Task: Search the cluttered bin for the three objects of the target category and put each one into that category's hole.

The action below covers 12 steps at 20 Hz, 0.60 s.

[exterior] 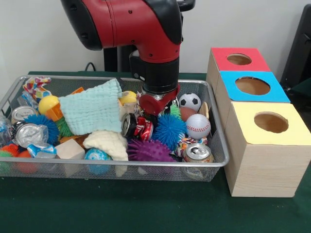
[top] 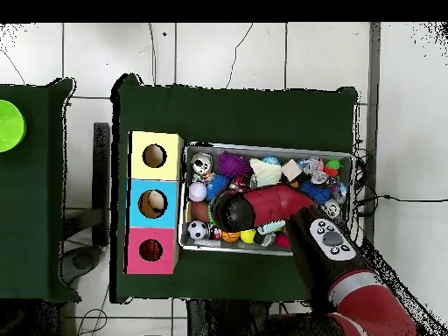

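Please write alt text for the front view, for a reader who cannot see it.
A red and black robot arm reaches down into the middle of a wire mesh bin crowded with balls, cans and knitted cloths. Right of the bin stand three wooden boxes, topped red, blue and yellow, each with a round hole.

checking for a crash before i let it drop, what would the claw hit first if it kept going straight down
Probably something hidden under the claw in the bin; the crushed red can lies in front of it, with the blue spiky ball close beside it. Depth is unclear from the front, and the arm hides that spot from overhead.
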### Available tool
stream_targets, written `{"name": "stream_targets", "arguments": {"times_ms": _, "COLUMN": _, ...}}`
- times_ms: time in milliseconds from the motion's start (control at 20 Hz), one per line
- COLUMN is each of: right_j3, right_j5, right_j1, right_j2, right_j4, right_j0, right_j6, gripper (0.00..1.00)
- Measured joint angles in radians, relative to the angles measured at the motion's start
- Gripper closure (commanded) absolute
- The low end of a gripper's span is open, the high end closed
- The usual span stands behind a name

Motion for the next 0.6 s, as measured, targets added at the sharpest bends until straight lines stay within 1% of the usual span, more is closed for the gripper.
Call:
{"name": "stream_targets", "arguments": {"times_ms": 200, "right_j3": -0.006, "right_j5": -0.001, "right_j1": 0.014, "right_j2": 0.001, "right_j4": 0.000, "right_j0": -0.006, "right_j6": 0.000, "gripper": 0.00}}
{"name": "stream_targets", "arguments": {"times_ms": 250, "right_j3": -0.008, "right_j5": -0.002, "right_j1": 0.017, "right_j2": 0.002, "right_j4": 0.000, "right_j0": -0.008, "right_j6": 0.000, "gripper": 1.00}}
{"name": "stream_targets", "arguments": {"times_ms": 350, "right_j3": -0.007, "right_j5": -0.007, "right_j1": 0.019, "right_j2": 0.008, "right_j4": 0.000, "right_j0": -0.017, "right_j6": 0.000, "gripper": 1.00}}
{"name": "stream_targets", "arguments": {"times_ms": 400, "right_j3": -0.007, "right_j5": -0.014, "right_j1": 0.026, "right_j2": 0.033, "right_j4": 0.000, "right_j0": -0.045, "right_j6": 0.000, "gripper": 1.00}}
{"name": "stream_targets", "arguments": {"times_ms": 500, "right_j3": -0.007, "right_j5": -0.015, "right_j1": 0.031, "right_j2": 0.047, "right_j4": 0.000, "right_j0": -0.062, "right_j6": 0.000, "gripper": 1.00}}
{"name": "stream_targets", "arguments": {"times_ms": 600, "right_j3": -0.006, "right_j5": -0.015, "right_j1": 0.039, "right_j2": 0.069, "right_j4": 0.000, "right_j0": -0.096, "right_j6": 0.000, "gripper": 1.00}}
